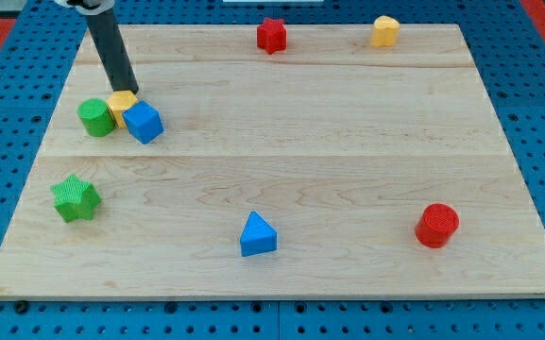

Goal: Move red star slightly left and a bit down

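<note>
The red star sits near the top edge of the wooden board, a little right of its middle. My tip is far to the left of it, at the upper left of the board, touching the top of a yellow block. That yellow block is wedged between a green cylinder on its left and a blue cube on its right.
A yellow block lies at the top right. A green star is at the left, a blue triangular block at the bottom middle, and a red cylinder at the lower right.
</note>
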Controlling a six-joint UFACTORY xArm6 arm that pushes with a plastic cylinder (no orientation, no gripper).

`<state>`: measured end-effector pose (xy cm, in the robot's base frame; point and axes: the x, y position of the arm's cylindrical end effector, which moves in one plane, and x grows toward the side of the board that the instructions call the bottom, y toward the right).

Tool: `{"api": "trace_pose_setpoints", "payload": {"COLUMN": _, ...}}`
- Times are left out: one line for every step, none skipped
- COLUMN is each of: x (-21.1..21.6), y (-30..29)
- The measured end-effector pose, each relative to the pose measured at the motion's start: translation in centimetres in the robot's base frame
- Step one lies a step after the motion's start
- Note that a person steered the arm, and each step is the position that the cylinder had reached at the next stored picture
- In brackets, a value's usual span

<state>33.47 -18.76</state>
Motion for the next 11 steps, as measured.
{"api": "trace_pose_setpoints", "payload": {"x": -1.1, "y": 5.8}}
{"api": "trace_pose_setpoints", "payload": {"x": -1.1, "y": 13.2}}
{"api": "trace_pose_setpoints", "payload": {"x": -0.8, "y": 21.7}}
{"api": "trace_pose_setpoints", "payload": {"x": -0.1, "y": 27.1}}
{"api": "trace_pose_setpoints", "payload": {"x": -4.7, "y": 30.3}}
{"api": "trace_pose_setpoints", "payload": {"x": -14.3, "y": 29.9}}
{"api": "trace_pose_setpoints", "payload": {"x": -14.3, "y": 29.6}}
{"api": "trace_pose_setpoints", "payload": {"x": -14.3, "y": 25.0}}
{"api": "trace_pose_setpoints", "payload": {"x": -13.9, "y": 22.0}}
{"api": "trace_pose_setpoints", "payload": {"x": -13.2, "y": 18.2}}
{"api": "trace_pose_setpoints", "payload": {"x": -13.4, "y": 13.3}}
